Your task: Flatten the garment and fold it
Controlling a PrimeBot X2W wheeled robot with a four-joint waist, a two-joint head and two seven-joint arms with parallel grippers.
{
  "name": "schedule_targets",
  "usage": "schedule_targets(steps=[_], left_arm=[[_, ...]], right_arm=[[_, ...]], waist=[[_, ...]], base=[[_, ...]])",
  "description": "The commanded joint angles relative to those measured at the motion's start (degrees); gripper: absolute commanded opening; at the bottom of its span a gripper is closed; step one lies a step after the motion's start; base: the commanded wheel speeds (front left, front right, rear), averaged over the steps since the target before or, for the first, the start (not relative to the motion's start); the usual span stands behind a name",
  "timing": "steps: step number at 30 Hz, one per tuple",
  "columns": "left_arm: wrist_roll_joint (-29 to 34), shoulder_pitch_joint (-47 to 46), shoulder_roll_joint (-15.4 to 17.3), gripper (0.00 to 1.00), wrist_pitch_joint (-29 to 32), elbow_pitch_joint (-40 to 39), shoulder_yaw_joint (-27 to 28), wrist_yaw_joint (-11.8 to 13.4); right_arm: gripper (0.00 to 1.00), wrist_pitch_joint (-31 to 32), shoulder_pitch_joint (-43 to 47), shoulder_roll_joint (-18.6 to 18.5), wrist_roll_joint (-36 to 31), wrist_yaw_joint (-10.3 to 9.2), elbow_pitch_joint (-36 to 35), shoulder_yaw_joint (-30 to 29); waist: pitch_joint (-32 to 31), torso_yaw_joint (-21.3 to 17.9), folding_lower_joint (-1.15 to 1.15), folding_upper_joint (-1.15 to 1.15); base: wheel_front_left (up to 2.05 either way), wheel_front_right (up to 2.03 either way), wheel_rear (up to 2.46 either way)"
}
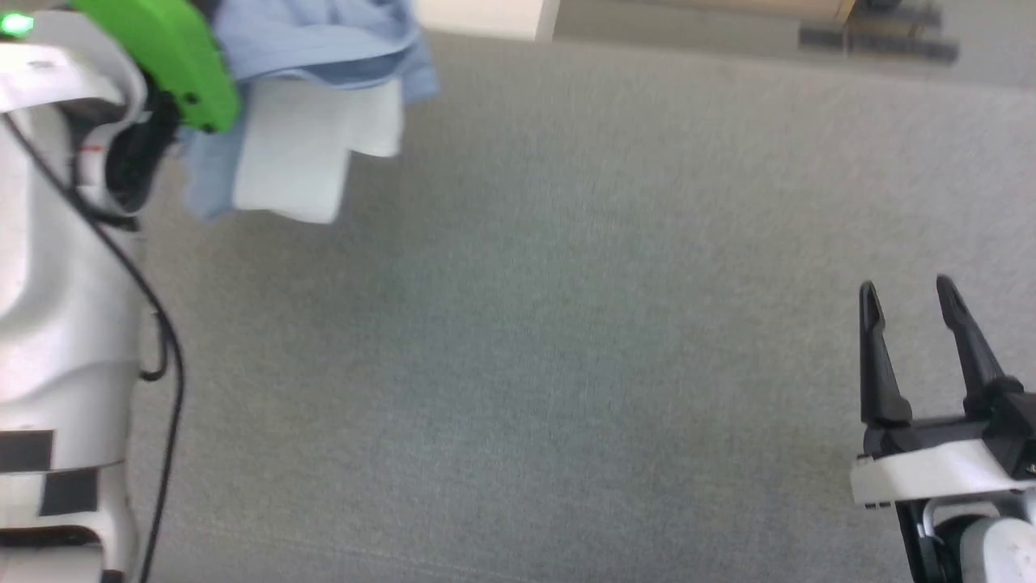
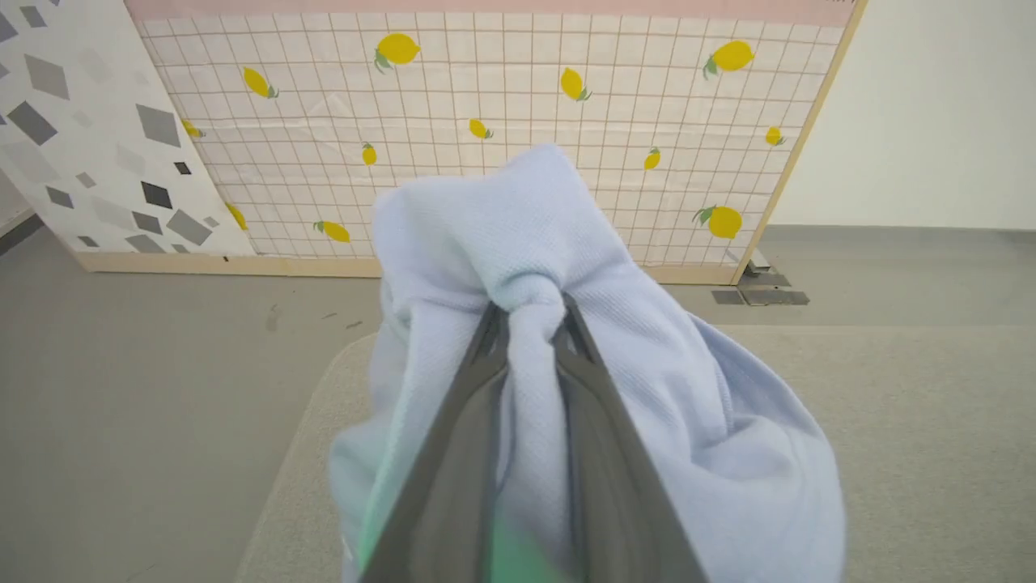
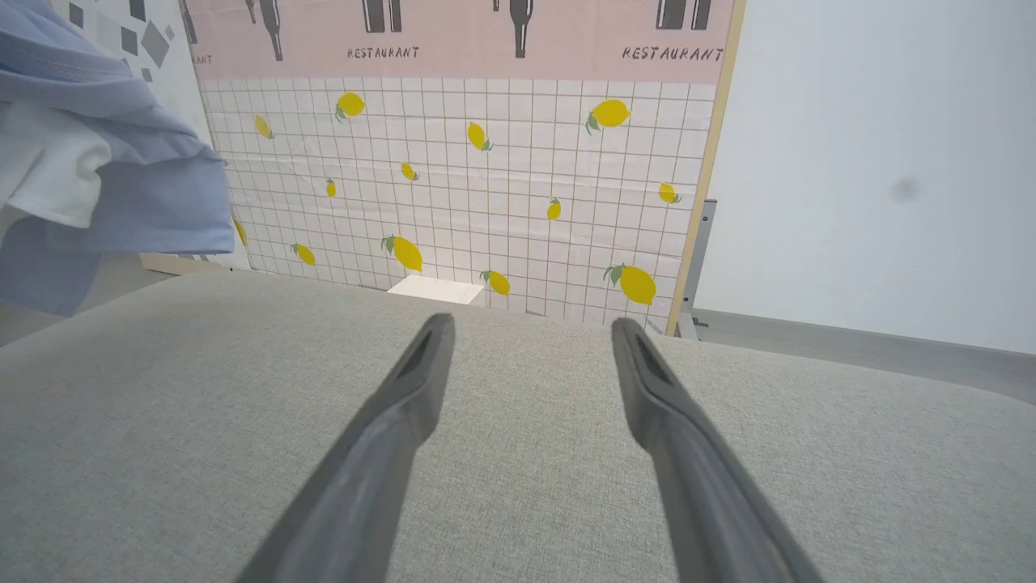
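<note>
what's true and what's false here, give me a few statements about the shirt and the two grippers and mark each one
1. The left gripper is shut on the garment. True.
2. The garment lies spread flat on the grey surface. False: it hangs bunched from the left gripper.
3. The right gripper is open and holds nothing. True.
4. The right gripper is touching the garment. False: they are well apart. In the head view the garment is at the upper left and the right gripper at the lower right.
5. A lemon-print panel stands beyond the grey surface. True.
</note>
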Motion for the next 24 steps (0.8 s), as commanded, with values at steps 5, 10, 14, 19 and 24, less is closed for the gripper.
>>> schedule_targets(steps=[5,10,14,19,24], left_arm=[[-3.0,-1.6,-4.6,0.00,2.2,-4.2,-3.6,-0.5],[-4.6,0.4,-9.3,0.00,3.3,-8.3,-6.6,-0.1],[-4.9,4.8,-13.6,0.00,1.5,-11.3,-10.6,0.1],[-3.5,10.2,-16.4,0.00,-4.3,-10.9,-15.9,0.5],[-0.3,15.9,-17.6,0.00,-14.3,-5.2,-22.2,2.6]], right_arm=[[1.00,-1.0,2.3,0.1,2.5,-0.10,1.6,-1.4],[1.00,-1.2,3.0,0.1,3.2,-0.10,1.7,-2.6],[1.00,-1.1,3.0,0.1,3.2,-0.10,1.2,-3.5],[1.00,-0.9,2.3,0.1,3.0,-0.10,0.3,-4.6],[1.00,-1.0,1.1,0.1,3.3,-0.10,-0.1,-5.1]], waist=[[-10.1,-1.9,0.00,0.00],[-11.2,-3.7,0.00,0.00],[-10.3,-6.0,0.00,0.00],[-7.6,-7.9,0.00,0.00],[-4.8,-9.9,0.00,0.00]], base=[[0.00,0.00,0.00],[0.00,0.00,0.00],[0.00,0.00,0.00],[0.00,0.00,0.00],[0.00,0.00,0.00]])
